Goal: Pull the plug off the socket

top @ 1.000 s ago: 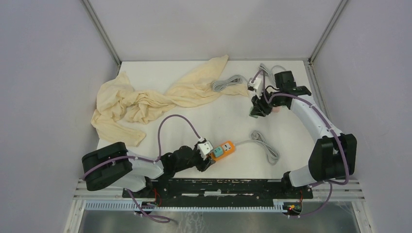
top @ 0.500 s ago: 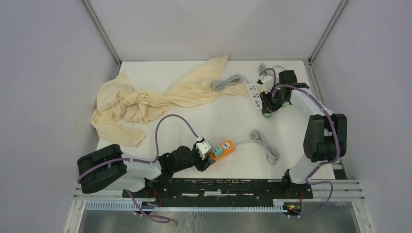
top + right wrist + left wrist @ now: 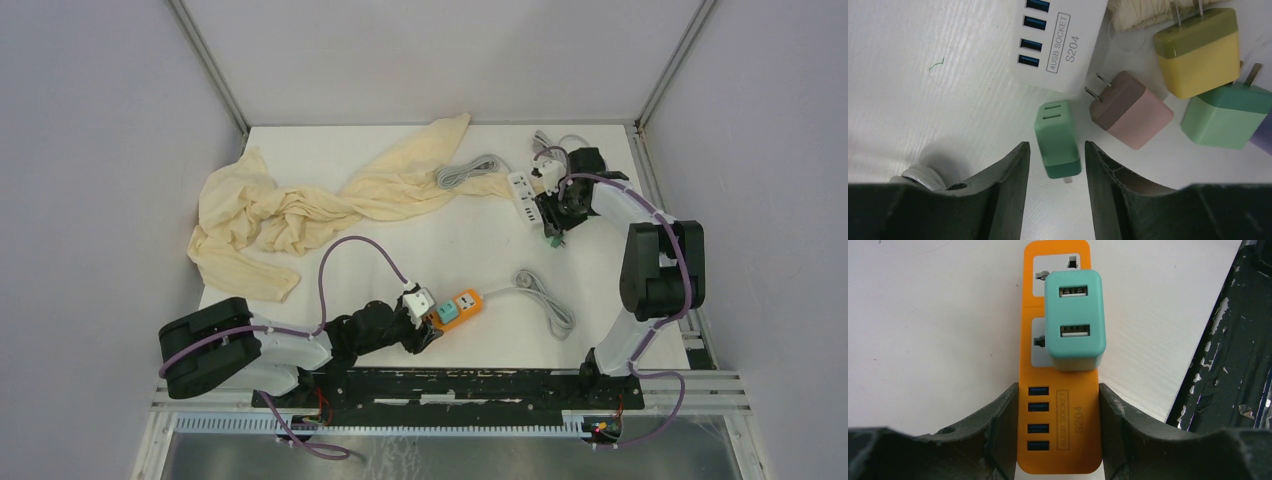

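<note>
The orange socket strip [image 3: 464, 303] lies near the table's front edge, with a teal plug [image 3: 449, 314] seated in it. In the left wrist view the teal plug [image 3: 1074, 317] stands in the strip's [image 3: 1058, 430] outlets. My left gripper [image 3: 1058, 390] is shut on the strip's USB end, just below the plug. My right gripper [image 3: 552, 232] is at the back right, low over the table. It is open [image 3: 1056, 147] around a green plug [image 3: 1055, 132] that lies loose on the table, with a gap on each side.
A white socket strip [image 3: 1058, 45] and loose pink [image 3: 1130, 110], yellow [image 3: 1198, 52] and pale green [image 3: 1228, 115] plugs lie by the right gripper. A cream cloth [image 3: 300, 210] covers the back left. A grey coiled cable [image 3: 465, 172] and the strip's cable [image 3: 545, 300] lie mid-table. The black rail [image 3: 1238, 340] borders the front.
My right arm has moved down to the table beside the white strip, and the green plug now lies between its open jaws. The left gripper has barely moved.
</note>
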`<state>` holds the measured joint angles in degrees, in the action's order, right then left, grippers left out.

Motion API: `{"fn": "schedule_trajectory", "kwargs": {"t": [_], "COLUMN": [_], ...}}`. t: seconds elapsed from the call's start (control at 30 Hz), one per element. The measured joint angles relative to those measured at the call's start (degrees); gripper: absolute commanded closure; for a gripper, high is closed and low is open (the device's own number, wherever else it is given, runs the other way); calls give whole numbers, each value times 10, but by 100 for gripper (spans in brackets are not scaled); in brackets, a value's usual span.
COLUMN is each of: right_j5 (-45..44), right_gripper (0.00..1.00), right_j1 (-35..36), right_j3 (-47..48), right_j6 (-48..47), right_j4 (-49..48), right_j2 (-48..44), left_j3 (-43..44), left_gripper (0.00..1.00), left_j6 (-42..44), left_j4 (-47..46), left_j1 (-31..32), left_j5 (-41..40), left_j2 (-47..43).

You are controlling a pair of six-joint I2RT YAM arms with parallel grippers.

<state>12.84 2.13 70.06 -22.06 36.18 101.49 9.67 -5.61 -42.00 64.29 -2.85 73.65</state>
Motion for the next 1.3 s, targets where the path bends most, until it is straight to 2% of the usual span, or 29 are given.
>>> {"fn": "schedule_trajectory", "kwargs": {"t": [0.27,0.4,0.5,0.7,0.73,0.87,0.97,1.2,1.3], "right_j5": [-15,8,65,250,289,413,481,565,573], "right_gripper": [48,49,49,49,47,31,19,18,20], "right_j1": [-7,-9,-10,-11,-11,-8,-3,21,40], "right_j3": [0,0,-4,-32,-39,-64,-72,-69,-59], "right_j6": [2,-7,-26,-101,-124,-234,-360,-687,-775], "right_j4": [-9,-8,-8,6,14,71,143,368,437], "right_j2": [-3,-29,-75,-175,-187,-216,-224,-210,-181], "left_j3": [0,0,0,0,0,2,7,16,19], "left_gripper": [97,97,97,97,97,97,97,97,97], "left_j6": [0,-1,-2,-2,-3,-7,-9,-10,-12], "left_j4": [0,0,0,0,0,0,0,0,0], "left_j1": [0,0,0,0,0,0,0,-1,-1], "left_j5": [1,2,2,4,4,5,5,15,16], "left_j2": [0,0,0,2,4,13,21,36,43]}}
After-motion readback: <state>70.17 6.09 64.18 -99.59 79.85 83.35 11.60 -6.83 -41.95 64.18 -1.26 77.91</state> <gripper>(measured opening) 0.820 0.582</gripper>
